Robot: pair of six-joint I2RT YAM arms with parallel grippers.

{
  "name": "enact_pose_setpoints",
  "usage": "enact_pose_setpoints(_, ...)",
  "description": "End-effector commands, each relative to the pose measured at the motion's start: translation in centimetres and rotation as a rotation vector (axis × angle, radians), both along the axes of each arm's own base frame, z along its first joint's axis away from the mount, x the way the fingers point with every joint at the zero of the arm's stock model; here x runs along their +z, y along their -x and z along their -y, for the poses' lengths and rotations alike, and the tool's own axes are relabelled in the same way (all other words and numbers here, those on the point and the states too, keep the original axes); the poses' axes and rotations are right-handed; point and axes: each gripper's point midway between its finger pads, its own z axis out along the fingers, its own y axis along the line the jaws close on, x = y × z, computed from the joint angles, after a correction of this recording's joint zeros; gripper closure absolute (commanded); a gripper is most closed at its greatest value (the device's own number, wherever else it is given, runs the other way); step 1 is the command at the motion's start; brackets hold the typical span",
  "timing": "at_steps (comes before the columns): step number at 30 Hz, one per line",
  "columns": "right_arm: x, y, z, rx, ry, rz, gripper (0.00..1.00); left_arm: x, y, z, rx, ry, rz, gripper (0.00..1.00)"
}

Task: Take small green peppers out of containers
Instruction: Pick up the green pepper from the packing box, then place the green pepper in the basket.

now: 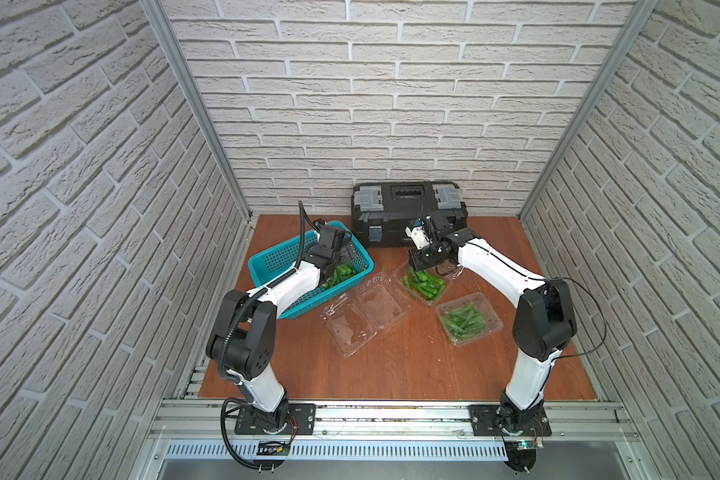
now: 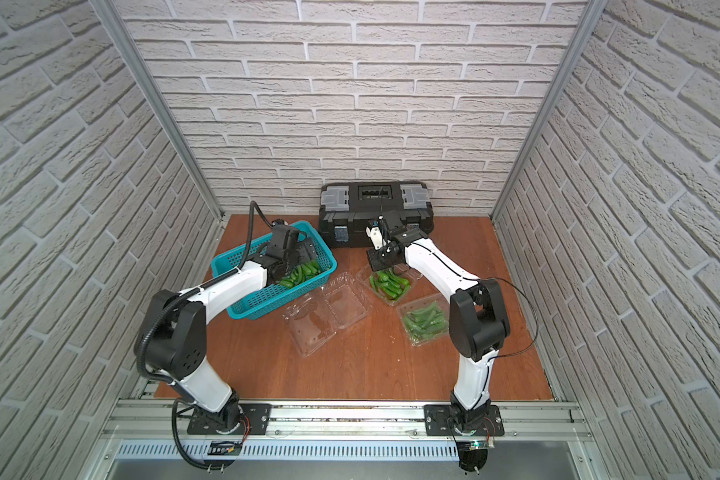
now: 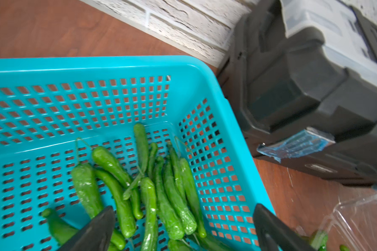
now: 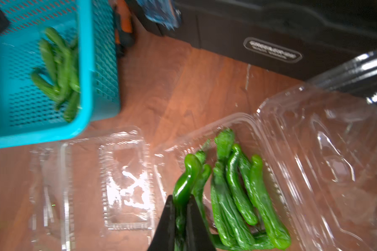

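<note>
Peppers in three places. Batch one [image 1: 427,289] lies in the open container [image 4: 327,156], just off table [image 1: 391,374] centre toward 1 o'clock, long axes about 10-to-4 o'clock in both top views. Right tool [image 4: 180,197] sits over that container's 10 o'clock end, fingers clamped on one bent pepper [image 4: 186,173] near an end. Its long axis runs out past the fingertips, roughly parallel to its neighbours; lifted clear or not, cannot tell. Batch two [image 1: 462,320] is in the closed container [image 1: 491,330] at 3 o'clock, axes about 8-to-2. Batch three [image 3: 170,191] lies in the teal basket [image 3: 118,63] at 10 o'clock, with left tool [image 3: 183,208] over it, fingers wide apart. Empty container [image 1: 375,307], lid open, lies between basket and open container. Black toolbox [image 1: 408,199] stands at 12 o'clock, close behind the right tool.
</note>
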Motion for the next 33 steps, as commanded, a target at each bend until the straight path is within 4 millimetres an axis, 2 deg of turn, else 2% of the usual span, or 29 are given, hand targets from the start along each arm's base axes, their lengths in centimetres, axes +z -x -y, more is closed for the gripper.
enact_pose_setpoints(1, 7.8, -0.1, -4.0, 0.076, -0.154, 0.178, 0.93, 2.1, 0.0, -1.9, 0.088, 0.034, 0.08, 0.02)
enact_pose_setpoints(5, 12.3, 0.1, -7.3, 0.143, -0.242, 0.282, 0.93, 2.5, 1.0, -4.2, 0.181, 0.011, 0.097, 0.02)
enact_pose_setpoints(9, 14.4, -0.8, -10.8, 0.175, -0.391, 0.332, 0.94, 3.2, 2.4, -6.6, 0.283, -0.035, 0.115, 0.02)
enact_pose_setpoints(13, 14.5, -2.9, -15.1, 0.19, -0.57, 0.319, 0.94, 3.6, 3.9, -8.8, 0.386, -0.09, 0.104, 0.02)
enact_pose_setpoints(16, 12.7, -5.2, -18.6, 0.191, -0.718, 0.245, 0.92, 3.6, 4.5, -9.4, 0.414, -0.108, 0.095, 0.02)
enact_pose_setpoints(18, 12.3, -5.9, -20.9, 0.223, -0.84, 0.159, 0.8, 3.7, 4.5, -9.1, 0.404, -0.108, 0.1, 0.02)
enact_pose_setpoints(20, 12.0, -6.3, -21.8, 0.22, -0.916, 0.098, 0.71, 4.0, 4.3, -8.6, 0.376, -0.114, 0.107, 0.02)
enact_pose_setpoints(22, 11.5, -6.7, -21.3, 0.189, -0.919, 0.092, 0.68, 4.4, 3.9, -7.8, 0.334, -0.126, 0.118, 0.02)
enact_pose_setpoints(25, 11.0, -6.6, -18.9, 0.142, -0.842, 0.136, 0.67, 5.1, 3.0, -6.2, 0.245, -0.137, 0.14, 0.02)
enact_pose_setpoints(28, 10.0, -6.4, -15.2, 0.066, -0.703, 0.175, 0.68, 5.0, 1.8, -3.9, 0.133, -0.116, 0.141, 0.02)
enact_pose_setpoints(30, 8.2, -6.0, -12.0, -0.015, -0.558, 0.188, 0.69, 4.5, 0.9, -2.2, 0.06, -0.088, 0.129, 0.02)
enact_pose_setpoints(31, 8.2, -5.5, -10.3, -0.051, -0.499, 0.201, 0.7, 4.2, 0.5, -1.5, 0.029, -0.079, 0.118, 0.02)
enact_pose_setpoints(33, 6.2, -4.5, -6.7, -0.124, -0.347, 0.178, 0.7, 3.3, 0.0, -0.2, -0.018, -0.058, 0.082, 0.02)
